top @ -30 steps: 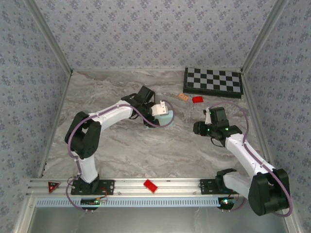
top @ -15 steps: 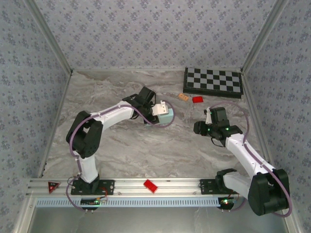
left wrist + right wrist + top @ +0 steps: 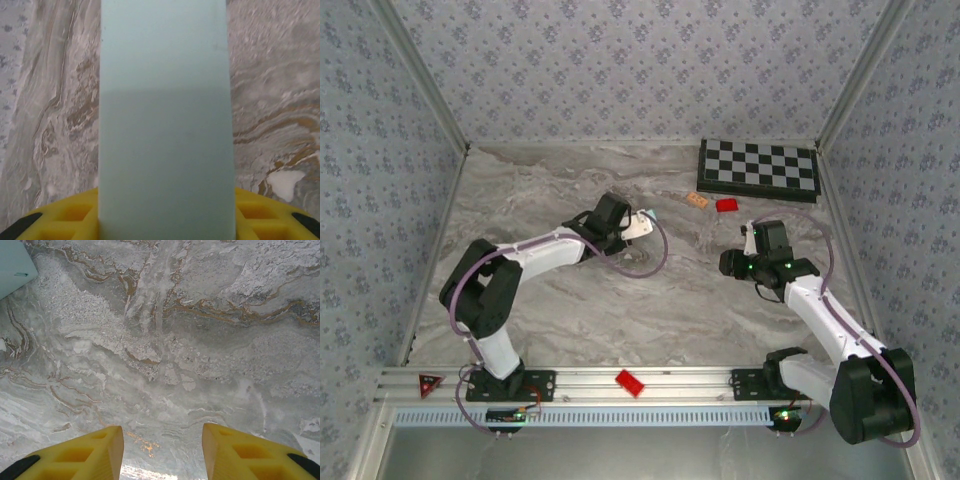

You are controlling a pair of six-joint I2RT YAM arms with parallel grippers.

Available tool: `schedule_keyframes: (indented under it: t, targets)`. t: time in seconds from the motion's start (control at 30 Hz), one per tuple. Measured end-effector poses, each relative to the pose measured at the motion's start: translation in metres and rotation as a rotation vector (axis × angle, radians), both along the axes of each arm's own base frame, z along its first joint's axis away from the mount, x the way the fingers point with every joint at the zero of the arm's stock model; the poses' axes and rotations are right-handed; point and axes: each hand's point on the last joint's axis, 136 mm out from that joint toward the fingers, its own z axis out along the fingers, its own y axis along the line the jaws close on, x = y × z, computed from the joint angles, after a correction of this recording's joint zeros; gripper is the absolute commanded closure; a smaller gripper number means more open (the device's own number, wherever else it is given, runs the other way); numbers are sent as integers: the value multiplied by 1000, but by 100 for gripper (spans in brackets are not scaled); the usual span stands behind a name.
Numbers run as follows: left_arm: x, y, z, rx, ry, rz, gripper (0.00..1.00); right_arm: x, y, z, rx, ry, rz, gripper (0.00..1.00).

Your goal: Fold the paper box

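Observation:
The paper box (image 3: 165, 125) is a pale mint card block that runs up the middle of the left wrist view, above the marble table. My left gripper (image 3: 166, 205) is shut on it, with a yellow finger (image 3: 65, 217) against each side. From above, the left gripper (image 3: 636, 226) is left of the table's middle and mostly covers the box. A corner of the box (image 3: 14, 264) shows at the top left of the right wrist view. My right gripper (image 3: 162, 450) hangs open over bare marble, with nothing between its fingers; from above, the right gripper (image 3: 732, 264) is well right of the box.
A black-and-white chessboard (image 3: 758, 166) lies at the back right. In front of it sit a small red block (image 3: 727, 205) and a tan piece (image 3: 697, 200). Another red block (image 3: 629, 382) and a red triangle (image 3: 428, 383) rest on the front rail.
The left gripper's jaws have closed on the box. It has drawn back to the left with it, so the box barely shows from above. The right arm has stayed still.

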Motion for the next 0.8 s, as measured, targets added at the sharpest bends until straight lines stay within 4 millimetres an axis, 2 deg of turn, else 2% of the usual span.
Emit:
schedule_keyframes:
  t: [0.33,0.6,0.8]
  targets:
    - [2,6,-3,65,-137,55,54,0,-1,0,0,0,-2,53]
    - [-7,0,-13,112,-170,48,46,0,-1,0,0,0,-2,53]
    - [-12,-7,-19,117,-167,37,34,1,-1,0,0,-1,-4,53]
